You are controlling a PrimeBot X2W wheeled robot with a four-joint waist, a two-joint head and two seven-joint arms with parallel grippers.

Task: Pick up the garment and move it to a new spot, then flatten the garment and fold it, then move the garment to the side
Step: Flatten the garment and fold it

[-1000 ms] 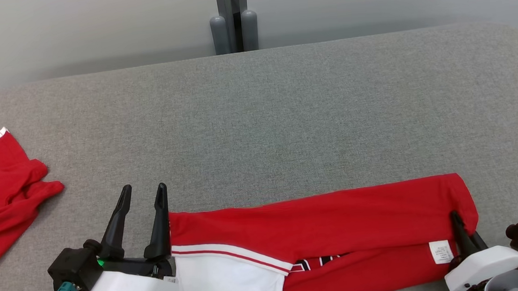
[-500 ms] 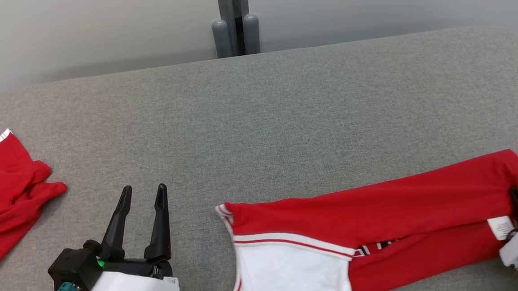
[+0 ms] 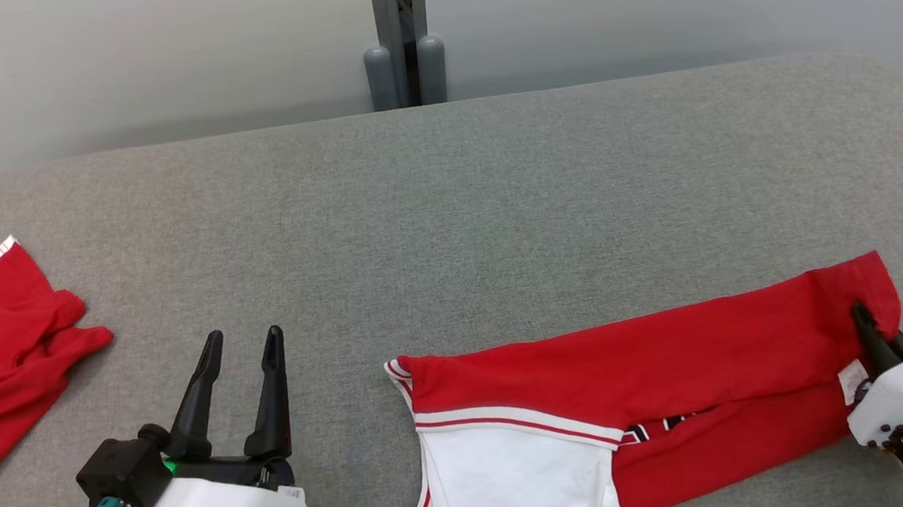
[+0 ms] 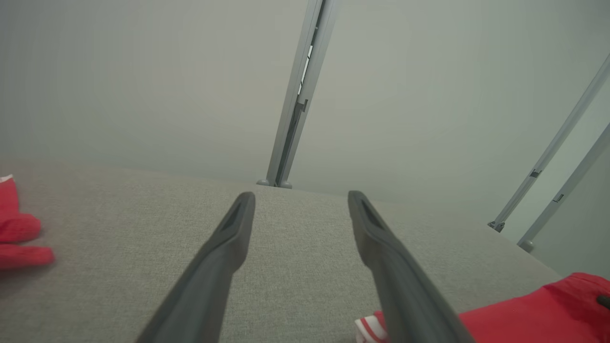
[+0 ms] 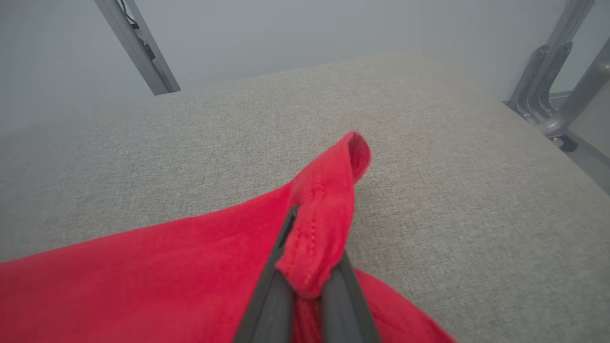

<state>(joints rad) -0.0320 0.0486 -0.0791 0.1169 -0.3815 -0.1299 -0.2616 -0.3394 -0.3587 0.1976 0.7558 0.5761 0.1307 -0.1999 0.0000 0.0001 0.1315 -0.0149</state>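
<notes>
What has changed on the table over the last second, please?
The right hand, shut on the folded garment, dragged it rightward, away from the left hand, which stayed open and in place. The other red garment did not move.

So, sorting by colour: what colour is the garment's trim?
White trim, red stripe; best in head view.

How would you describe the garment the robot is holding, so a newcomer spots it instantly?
On the grey table, look along the near edge toward the right. The long folded red garment lies there, its right end pinched in the jaws of the right gripper. Unlike the crumpled red cloth at the left edge, it shows a broad white panel.
</notes>
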